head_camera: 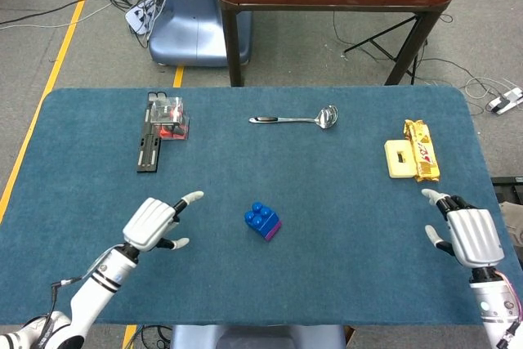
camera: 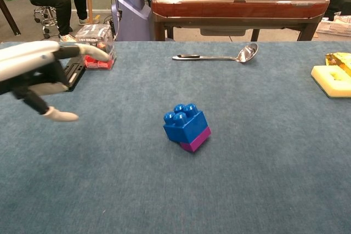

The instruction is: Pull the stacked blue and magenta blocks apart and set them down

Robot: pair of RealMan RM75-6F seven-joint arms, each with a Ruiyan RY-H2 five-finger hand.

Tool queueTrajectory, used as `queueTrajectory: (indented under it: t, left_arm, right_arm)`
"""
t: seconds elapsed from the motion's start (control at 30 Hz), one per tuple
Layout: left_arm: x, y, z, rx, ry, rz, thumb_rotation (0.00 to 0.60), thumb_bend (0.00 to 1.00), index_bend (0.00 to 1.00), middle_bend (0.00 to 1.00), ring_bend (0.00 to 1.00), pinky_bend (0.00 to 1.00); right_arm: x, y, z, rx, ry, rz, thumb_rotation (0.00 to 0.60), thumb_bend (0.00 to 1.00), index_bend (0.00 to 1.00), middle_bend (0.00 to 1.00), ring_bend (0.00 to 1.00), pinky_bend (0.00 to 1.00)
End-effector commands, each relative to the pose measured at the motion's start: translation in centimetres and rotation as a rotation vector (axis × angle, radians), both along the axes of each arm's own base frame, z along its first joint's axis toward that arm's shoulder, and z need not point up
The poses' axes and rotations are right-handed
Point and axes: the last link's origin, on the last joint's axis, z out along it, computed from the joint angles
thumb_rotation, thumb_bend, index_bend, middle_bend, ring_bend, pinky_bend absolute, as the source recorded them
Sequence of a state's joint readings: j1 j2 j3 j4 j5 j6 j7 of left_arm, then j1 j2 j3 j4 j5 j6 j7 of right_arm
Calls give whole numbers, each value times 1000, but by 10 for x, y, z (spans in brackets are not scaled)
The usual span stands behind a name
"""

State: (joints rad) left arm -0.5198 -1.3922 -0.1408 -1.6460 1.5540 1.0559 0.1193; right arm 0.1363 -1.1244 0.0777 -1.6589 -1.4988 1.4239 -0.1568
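Observation:
A blue block (head_camera: pixel 259 217) (camera: pixel 185 122) sits stacked on a magenta block (head_camera: pixel 270 230) (camera: pixel 197 139) near the middle of the blue table. My left hand (head_camera: pixel 155 221) (camera: pixel 38 72) hovers to the left of the stack, empty, with its fingers spread and pointing toward the blocks. A gap separates it from them. My right hand (head_camera: pixel 470 234) stays near the table's right front edge, fingers apart and holding nothing. The chest view does not show the right hand.
A clear box with red contents (head_camera: pixel 169 116) and a black strip (head_camera: pixel 148 151) lie at the back left. A metal spoon (head_camera: pixel 298 118) lies at the back centre. A cream block (head_camera: pixel 399 158) and a yellow snack wrapper (head_camera: pixel 422 149) sit at the right.

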Motion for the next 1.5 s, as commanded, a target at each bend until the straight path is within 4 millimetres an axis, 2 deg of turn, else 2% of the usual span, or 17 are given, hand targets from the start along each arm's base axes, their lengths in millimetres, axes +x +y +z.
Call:
queueTrajectory:
  t: [0.03, 0.17, 0.43, 0.5, 0.63, 0.8, 1.03, 1.2, 1.4, 1.5]
  left_arm:
    - [24, 13, -14, -36, 16, -35, 600, 50, 163, 984, 932, 1000]
    - [40, 23, -27, -86, 26, -45, 600, 50, 162, 984, 932, 1000]
    - [57, 35, -45, -162, 86, -43, 600, 50, 163, 985, 932, 1000]
    - [60, 38, -48, -172, 102, -42, 600, 78, 163, 987, 933, 1000]
    - [67, 42, -53, -192, 128, -34, 600, 210, 164, 991, 936, 1000]
    - [74, 43, -55, -209, 135, -19, 600, 272, 182, 991, 936, 1000]
    - [79, 31, -55, -274, 107, 8, 600, 417, 281, 1000, 943, 1000]
    - [80, 28, -59, -310, 123, 24, 600, 434, 277, 1000, 944, 1000]
    - [83, 33, -64, -312, 132, 40, 600, 437, 244, 1000, 944, 1000]
    - [90, 39, -69, -306, 129, 36, 600, 439, 235, 1000, 945, 1000]
  right_arm:
    - [2, -1, 1, 1, 5, 2, 600, 255, 267, 391, 370, 658]
    - [3, -1, 1, 3, 8, 3, 600, 255, 267, 391, 370, 658]
    - [1, -2, -2, 16, 9, -10, 600, 255, 268, 391, 370, 658]
    - [1, -2, -3, 19, 9, -9, 600, 255, 268, 391, 370, 658]
    - [1, -3, -4, 24, 9, -7, 600, 255, 267, 391, 369, 658]
    - [1, -3, -6, 29, 5, -6, 600, 255, 268, 391, 370, 658]
    - [0, -4, -9, 33, -1, -8, 600, 255, 277, 391, 370, 658]
    - [0, -4, -11, 39, -6, -5, 600, 255, 277, 391, 370, 658]
    - [-1, -5, -13, 42, -9, -6, 600, 255, 277, 391, 370, 658]
    - [-1, -6, -14, 46, -11, -7, 600, 254, 277, 391, 370, 658]
